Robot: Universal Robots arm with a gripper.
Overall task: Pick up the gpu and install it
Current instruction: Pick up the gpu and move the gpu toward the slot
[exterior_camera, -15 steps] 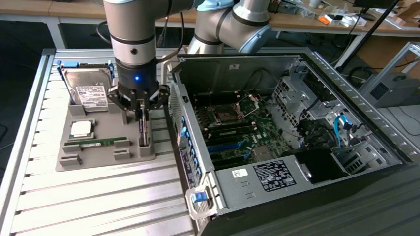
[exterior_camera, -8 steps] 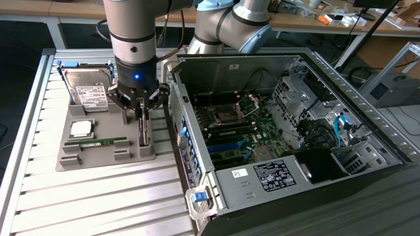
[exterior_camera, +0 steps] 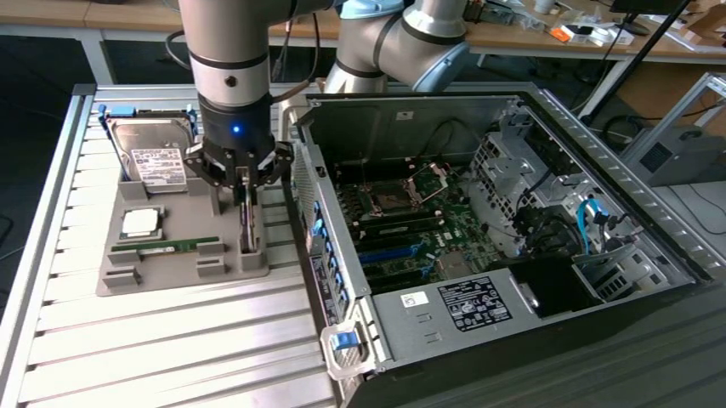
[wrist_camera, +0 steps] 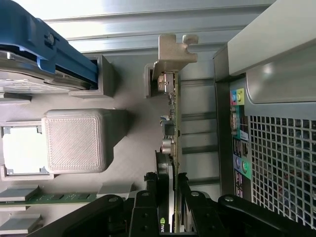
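The gpu is a thin dark card standing on edge in a slot of the grey holder tray, close to the open computer case. In the wrist view the gpu runs edge-on, with its pale metal bracket at the far end. My gripper hangs straight above the card, its black fingers pressed against both faces, so it is shut on the card. The card still stands in its slot.
The tray also holds a silver hard drive in a blue frame, a processor and a green memory stick. The case lies open with its motherboard exposed. Its rear panel stands close beside the card.
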